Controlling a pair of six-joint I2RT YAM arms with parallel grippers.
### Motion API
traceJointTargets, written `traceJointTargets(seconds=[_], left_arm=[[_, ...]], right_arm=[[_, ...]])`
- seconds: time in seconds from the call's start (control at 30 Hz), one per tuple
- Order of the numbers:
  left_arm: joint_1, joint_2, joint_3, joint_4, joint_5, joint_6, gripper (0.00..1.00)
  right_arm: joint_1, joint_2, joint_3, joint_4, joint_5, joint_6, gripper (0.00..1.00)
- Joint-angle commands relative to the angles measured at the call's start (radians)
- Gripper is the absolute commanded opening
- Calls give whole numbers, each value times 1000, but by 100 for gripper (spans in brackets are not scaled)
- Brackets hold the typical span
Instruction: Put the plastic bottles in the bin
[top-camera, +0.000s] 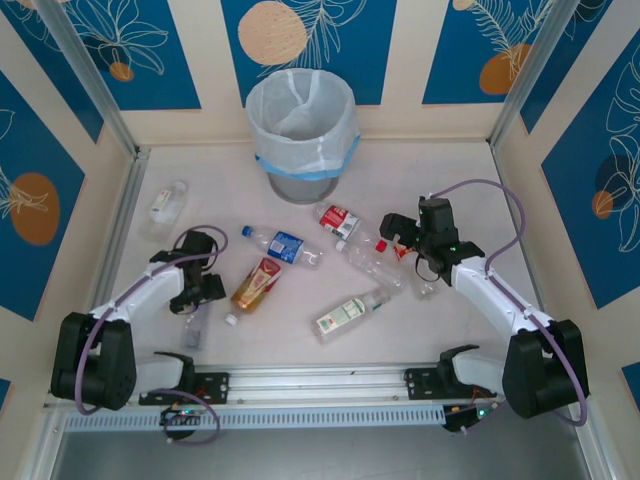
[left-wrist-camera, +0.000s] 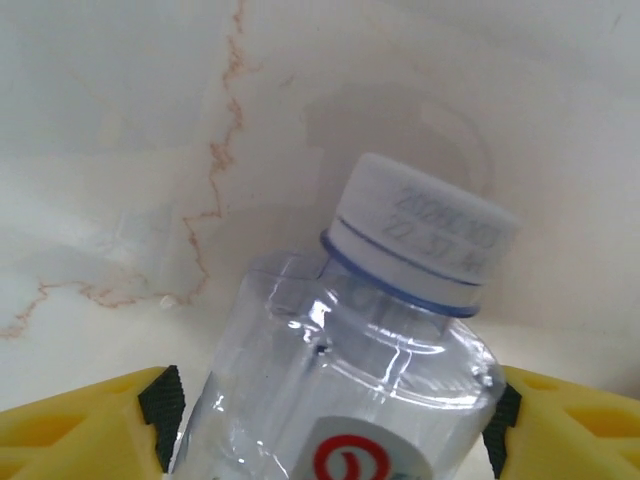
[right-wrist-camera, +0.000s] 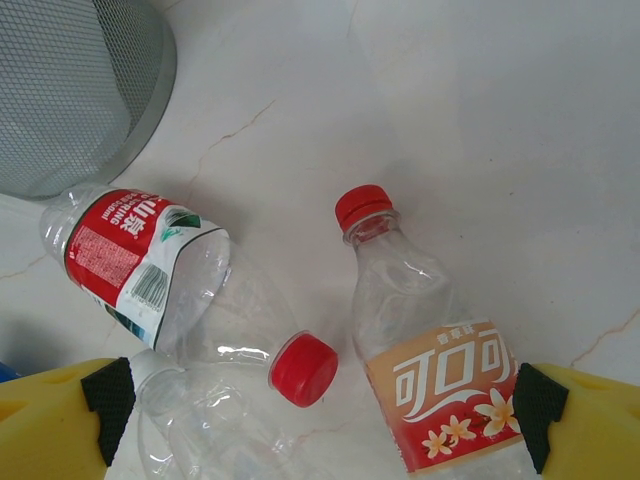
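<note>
My left gripper is closing on a clear white-capped bottle, its pads on either side, low over the table. My right gripper is open over a red-capped bottle with an orange-red label, which lies between its fingers beside the cap of a red-labelled bottle. A crushed clear bottle lies under that one. Blue-labelled, gold-red, green-white and far-left clear bottles lie loose. The bin stands at the back.
Patterned blue and cream walls with metal posts close in the marble-look table on three sides. A metal rail runs along the near edge between the arm bases.
</note>
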Motion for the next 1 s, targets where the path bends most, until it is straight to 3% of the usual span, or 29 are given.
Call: traceJointTargets(seconds=[0.0, 0.27, 0.6, 0.97], left_arm=[[-6, -2, -7, 28, -63, 3, 73], [-6, 48, 4, 83, -34, 18, 57], [-6, 91, 35, 114, -17, 39, 50], [-7, 60, 111, 78, -31, 69, 19]], right_arm=[[11, 9, 32, -14, 31, -13, 99], [18, -25, 37, -34, 30, 4, 99], [20, -113, 29, -21, -2, 11, 99], [19, -173, 12, 44, -32, 20, 99]])
